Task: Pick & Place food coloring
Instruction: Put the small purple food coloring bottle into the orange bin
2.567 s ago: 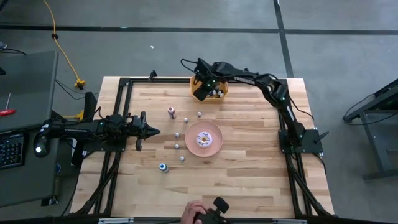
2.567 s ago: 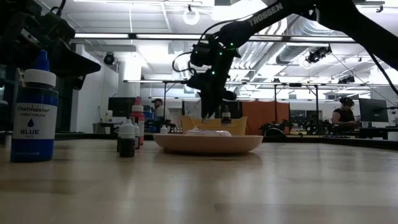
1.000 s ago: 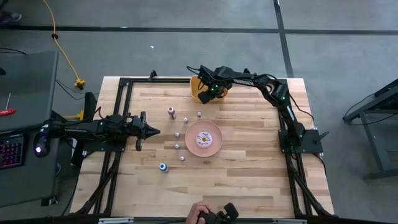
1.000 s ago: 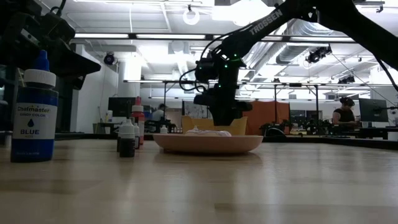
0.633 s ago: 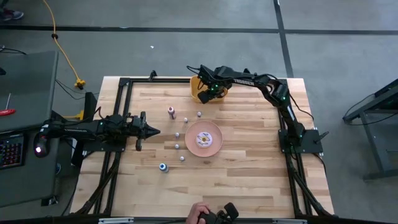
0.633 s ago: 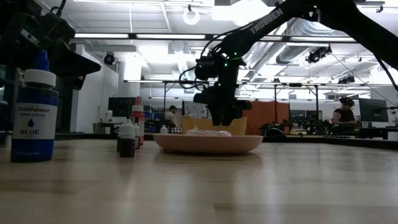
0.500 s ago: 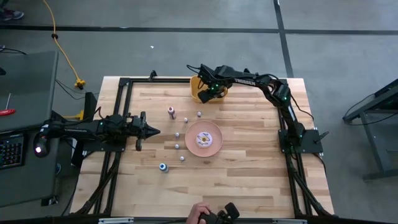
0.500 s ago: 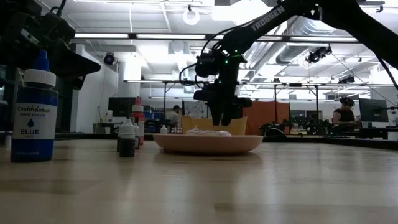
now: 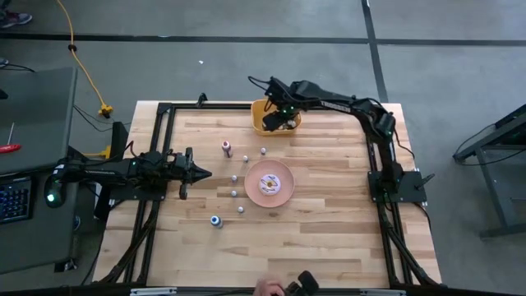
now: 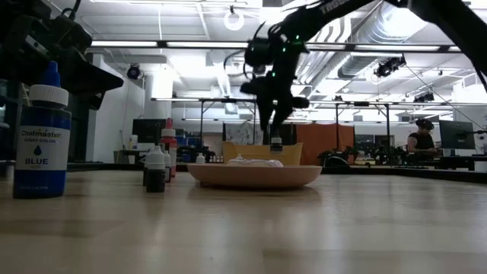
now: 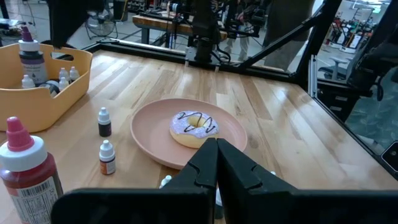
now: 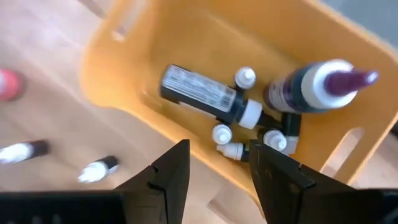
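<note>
The food coloring bottles are in two places. Several stand loose on the table: a blue-capped one (image 9: pixel 215 220), a red-capped one (image 9: pixel 226 149) and tiny whitish ones (image 9: pixel 234 178) left of the pink plate. Others are in the orange bin (image 9: pixel 261 107) at the far edge. There a dark bottle (image 12: pixel 199 90) lies flat, a purple-tipped one (image 12: pixel 317 84) stands, and small ones (image 12: pixel 222 134) lie among them. My right gripper (image 12: pixel 217 180) hangs open above the bin with nothing between its fingers. My left gripper (image 9: pixel 201 173) waits shut at the table's left.
A pink plate (image 9: pixel 283 196) with a doughnut stands mid-table, right of the loose bottles. A black frame (image 9: pixel 164 111) runs round the table's edges. A person's hand (image 9: pixel 271 286) with a dark device shows at the near edge. Bare wood lies near and right of the plate.
My right gripper has risen straight up out of the orange bin, still pointing down, and its fingers stand wider apart than before. The upright dark bottle that it covered now shows standing in the bin.
</note>
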